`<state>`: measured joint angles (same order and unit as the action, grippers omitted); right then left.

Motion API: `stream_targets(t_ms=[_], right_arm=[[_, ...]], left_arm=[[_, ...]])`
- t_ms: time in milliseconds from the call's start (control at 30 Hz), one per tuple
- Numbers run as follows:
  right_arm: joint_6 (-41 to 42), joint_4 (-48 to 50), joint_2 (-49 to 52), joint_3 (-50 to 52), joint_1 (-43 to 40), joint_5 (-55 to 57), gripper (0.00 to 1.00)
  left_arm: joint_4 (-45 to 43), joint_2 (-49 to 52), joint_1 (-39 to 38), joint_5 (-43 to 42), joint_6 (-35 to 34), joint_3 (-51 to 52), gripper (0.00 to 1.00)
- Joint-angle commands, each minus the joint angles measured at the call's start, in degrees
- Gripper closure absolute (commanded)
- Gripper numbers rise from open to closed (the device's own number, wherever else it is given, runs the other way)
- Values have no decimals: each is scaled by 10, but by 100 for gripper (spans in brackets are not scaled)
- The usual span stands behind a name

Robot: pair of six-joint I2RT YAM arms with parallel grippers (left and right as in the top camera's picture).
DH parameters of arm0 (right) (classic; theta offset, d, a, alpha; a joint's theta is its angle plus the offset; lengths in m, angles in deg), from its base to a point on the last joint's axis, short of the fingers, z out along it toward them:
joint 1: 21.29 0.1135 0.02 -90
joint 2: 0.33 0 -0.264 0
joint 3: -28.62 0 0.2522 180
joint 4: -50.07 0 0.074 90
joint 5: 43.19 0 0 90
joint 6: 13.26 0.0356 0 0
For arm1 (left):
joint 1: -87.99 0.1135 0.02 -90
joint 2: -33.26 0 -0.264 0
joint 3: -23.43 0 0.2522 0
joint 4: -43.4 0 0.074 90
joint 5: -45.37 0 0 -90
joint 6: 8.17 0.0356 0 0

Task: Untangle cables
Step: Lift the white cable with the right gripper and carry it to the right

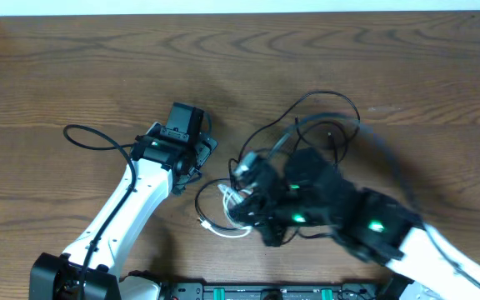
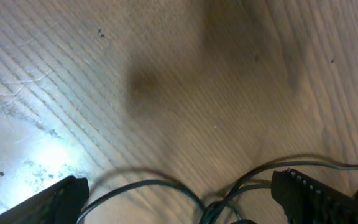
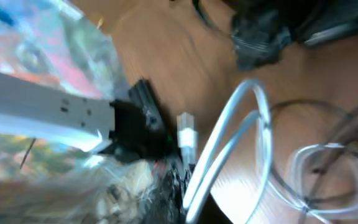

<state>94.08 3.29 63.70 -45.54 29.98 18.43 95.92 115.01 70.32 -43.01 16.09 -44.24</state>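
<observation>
**Wood-grain table: handling notes for the cable tangle**

Bare wood-grain table (image 1: 57, 67) carries the whole job. No tray, bin or other container shows in any view, so nothing is held in one.

**Right gripper** (image 1: 250, 182). We read its jaws as fully together. The arm is blurred and is raised well above the tangle. In the right wrist view a doubled strand of the white cable (image 3: 229, 137) rises from where the jaws meet. We judge it is probably pinched, but the blur prevents confirmation. A small white plug (image 3: 186, 134) lies just beside that strand.

**Left gripper** (image 1: 183, 123). Its jaws are wide apart, clamped on nothing, over bare wood to the left of the tangle. Its fingers (image 2: 55, 202) frame dark strands at the bottom of the left wrist view. We cannot tell whether these are task cords or arm wiring.

**Location.** The black cables (image 1: 327, 98) loop out from under the right arm toward the far side of the table. The white cable shows at the near-left edge of the same heap.

**Handling (our judgement).**
- The cords are light, thin and limp, and they hold no shape when lifted.
- The jackets look smooth, so we expect slip through a loose pinch.
- Pulling a mid-span strand is likely to tighten crossings.
- Plugs are rigid and may snag on loops.
- We recommend gripping just behind a plug or on a free outer loop, with the other gripper pinning the heap.
</observation>
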Motion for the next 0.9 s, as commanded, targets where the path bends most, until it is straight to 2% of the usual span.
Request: stream_targets(t_ms=[0, 200, 433, 633, 867], right_arm=[[-82, -47, -33, -41, -28, 111, 99], [-85, -116, -98, -85, -123, 295, 99], [-91, -58, -148, -97, -255, 447, 99], [-94, -81, -134, -97, -346, 454, 99], [-84, -161, -84, -95, -390, 433, 99]], left_arm=[[2, -5, 2, 6, 6, -3, 2], [2, -5, 2, 6, 6, -3, 2], [2, -5, 2, 6, 6, -3, 2], [2, -5, 2, 6, 6, -3, 2], [2, -5, 2, 6, 6, -3, 2]])
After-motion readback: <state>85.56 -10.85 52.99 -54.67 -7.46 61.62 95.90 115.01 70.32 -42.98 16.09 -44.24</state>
